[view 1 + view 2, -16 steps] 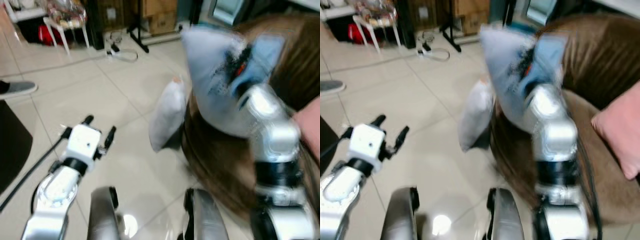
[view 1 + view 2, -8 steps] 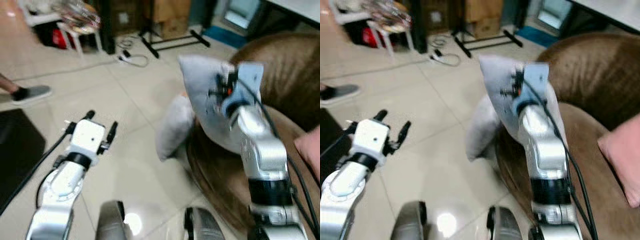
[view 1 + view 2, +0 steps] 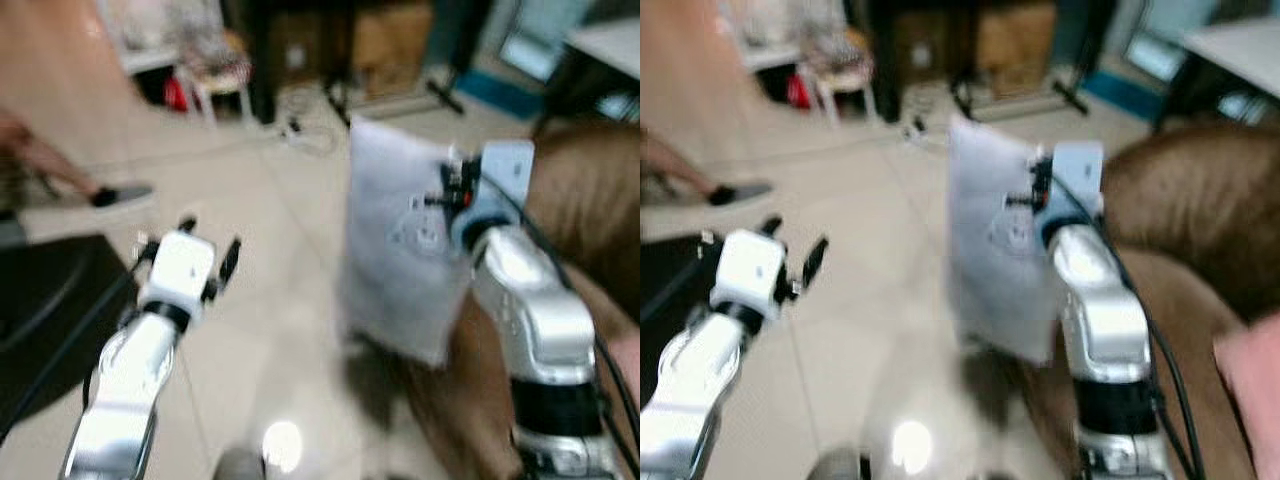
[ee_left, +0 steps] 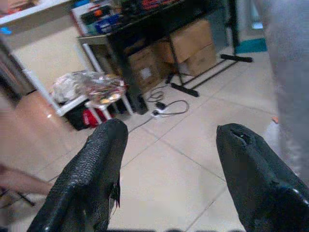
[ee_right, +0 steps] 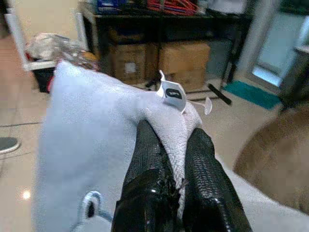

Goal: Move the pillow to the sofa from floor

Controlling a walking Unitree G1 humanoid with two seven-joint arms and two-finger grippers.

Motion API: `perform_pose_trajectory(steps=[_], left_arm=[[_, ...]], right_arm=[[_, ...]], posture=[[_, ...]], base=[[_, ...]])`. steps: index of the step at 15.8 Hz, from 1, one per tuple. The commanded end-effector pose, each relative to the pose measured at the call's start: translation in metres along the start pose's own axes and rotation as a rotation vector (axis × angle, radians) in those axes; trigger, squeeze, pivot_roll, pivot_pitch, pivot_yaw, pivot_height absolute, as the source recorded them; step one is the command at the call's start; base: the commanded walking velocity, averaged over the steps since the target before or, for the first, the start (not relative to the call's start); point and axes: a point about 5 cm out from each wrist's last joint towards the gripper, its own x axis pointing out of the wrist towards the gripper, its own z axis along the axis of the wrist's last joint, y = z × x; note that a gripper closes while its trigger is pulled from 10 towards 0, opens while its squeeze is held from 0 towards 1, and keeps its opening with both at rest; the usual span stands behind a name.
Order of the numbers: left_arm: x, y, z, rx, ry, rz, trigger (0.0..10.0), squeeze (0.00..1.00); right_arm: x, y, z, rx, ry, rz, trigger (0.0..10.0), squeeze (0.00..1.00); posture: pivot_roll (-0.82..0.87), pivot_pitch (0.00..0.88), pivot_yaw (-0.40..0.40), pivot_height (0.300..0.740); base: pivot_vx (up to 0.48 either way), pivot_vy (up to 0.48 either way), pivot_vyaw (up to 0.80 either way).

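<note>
The right gripper (image 5: 166, 159) is up in the air with its two black fingers pinched tight on a fold of the pale grey-blue fabric pillow (image 3: 400, 260), close to a small white tag (image 5: 172, 92) at the seam. The pillow hangs off the floor from that grip, held beside the near edge of the brown velvety sofa (image 3: 1180, 200), with its lower corner dangling above the glossy beige tiled floor (image 3: 290, 330). Over on the other side, the left gripper (image 4: 169, 179) hovers out front over the tiles, its two black fingers spread wide apart and holding nothing. Both head views are blurred. A pink cushion (image 3: 1252, 385) peeks in at the sofa's near right side. Far across the room a black shelf unit stacked with brown cardboard boxes (image 4: 193, 46) runs along the wall, a black stand's legs (image 4: 212, 72) splay on the tiles before it, and a coil of black cable with a plug (image 4: 166, 107) lies nearby. A white stool piled with crinkled plastic (image 4: 96, 89) stands to the left, and a person's dark shoe (image 3: 122, 196) rests on the tiles at the far left.
</note>
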Motion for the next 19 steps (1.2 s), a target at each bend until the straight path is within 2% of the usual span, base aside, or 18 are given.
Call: perform_pose_trajectory(steps=[1, 5, 7, 8, 9, 10, 12, 16, 19], left_arm=[[-0.002, 0.002, 0.000, 0.010, 0.003, 0.018, 10.0, 0.00], [-0.005, 0.006, -0.001, 0.016, 0.009, 0.032, 10.0, 0.00], [-0.005, 0.005, -0.001, -0.001, 0.004, 0.038, 10.0, 0.00], [-0.005, 0.006, -0.001, -0.039, 0.017, 0.077, 10.0, 0.00], [-0.003, 0.005, 0.001, -0.034, 0.005, 0.074, 10.0, 0.00], [-0.001, 0.005, 0.001, -0.023, 0.004, 0.076, 10.0, 0.00], [0.000, 0.006, -0.001, -0.033, 0.021, 0.104, 10.0, 0.00], [-0.002, 0.006, 0.001, -0.055, -0.002, 0.087, 10.0, 0.00], [-0.002, 0.006, 0.001, -0.059, -0.002, 0.085, 10.0, 0.00]], right_arm=[[0.000, 0.000, 0.025, -0.028, -0.096, 0.002, 10.0, 0.00], [0.001, 0.005, 0.032, -0.031, -0.111, 0.021, 10.0, 0.00], [0.001, 0.013, 0.025, 0.081, -0.095, 0.070, 10.0, 0.00], [0.000, 0.017, 0.012, 0.137, -0.039, 0.093, 10.0, 0.00], [-0.001, 0.015, -0.001, 0.199, 0.005, 0.073, 10.0, 0.00], [-0.004, 0.016, -0.011, 0.214, 0.019, 0.069, 10.0, 0.00], [-0.007, 0.018, -0.018, 0.226, 0.029, 0.066, 10.0, 0.00], [-0.009, 0.023, -0.027, 0.254, 0.047, 0.080, 10.0, 0.00], [-0.011, 0.023, -0.031, 0.235, 0.046, 0.076, 10.0, 0.00]], posture=[[-0.06, 0.000, -0.065, 0.740], [-0.06, 0.000, -0.070, 0.740], [-0.06, 0.000, -0.066, 0.740], [-0.06, 0.000, -0.063, 0.740], [-0.06, 0.000, -0.065, 0.740], [-0.06, 0.000, -0.062, 0.740], [-0.06, 0.000, -0.061, 0.740], [-0.05, 0.000, -0.054, 0.740], [-0.05, 0.000, -0.053, 0.740]], base=[[0.000, 0.000, 0.00], [0.000, 0.000, 0.00], [0.000, 0.000, 0.00], [0.000, 0.000, 0.00], [0.000, 0.000, -0.80], [0.000, 0.000, -0.80], [0.000, 0.000, -0.80], [0.000, 0.000, -0.80], [0.174, 0.000, -0.80]])
